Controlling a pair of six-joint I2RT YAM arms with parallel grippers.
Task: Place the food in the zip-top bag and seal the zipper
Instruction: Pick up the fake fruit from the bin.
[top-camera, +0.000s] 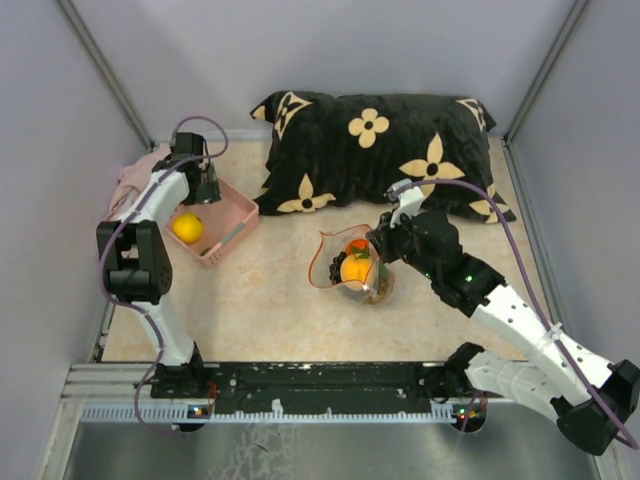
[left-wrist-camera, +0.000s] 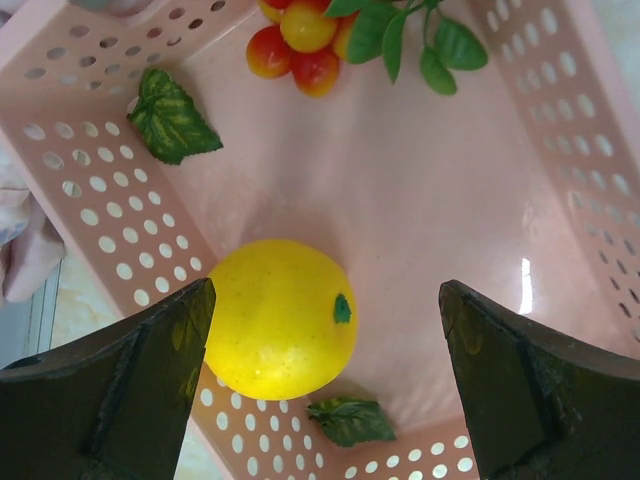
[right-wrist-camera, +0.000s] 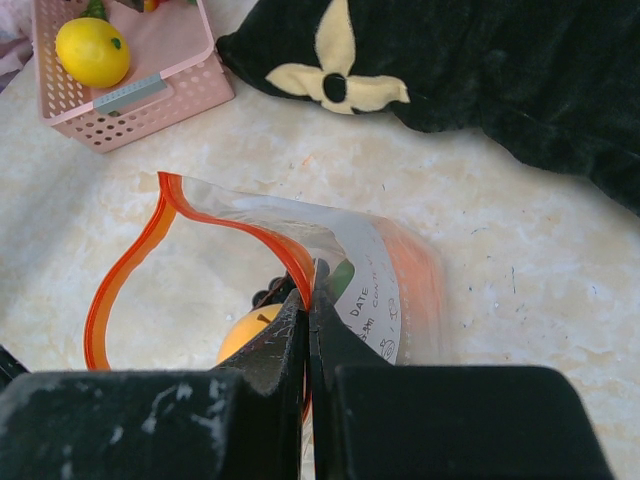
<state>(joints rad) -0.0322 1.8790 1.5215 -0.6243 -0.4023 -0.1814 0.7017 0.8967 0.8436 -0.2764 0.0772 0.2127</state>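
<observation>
Your right gripper (right-wrist-camera: 308, 305) pinches the zip-top bag (right-wrist-camera: 385, 290) by its rim at mid-bench (right-wrist-camera: 520, 300). The bag stands mouth-up, zipper (right-wrist-camera: 125, 275) looped open, orange fruit (right-wrist-camera: 245, 335) inside. Your left gripper (left-wrist-camera: 325, 300) hangs spread over the yellow fruit (left-wrist-camera: 270, 320) in the pink basket (left-wrist-camera: 420, 200).

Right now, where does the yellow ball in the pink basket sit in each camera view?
Top external: yellow ball at mid-left, inside the pink basket.
Left wrist: yellow ball at lower centre.
Right wrist: yellow ball in the top-left corner.
Shared landmark: the pink basket around it, visible in all three.
</observation>
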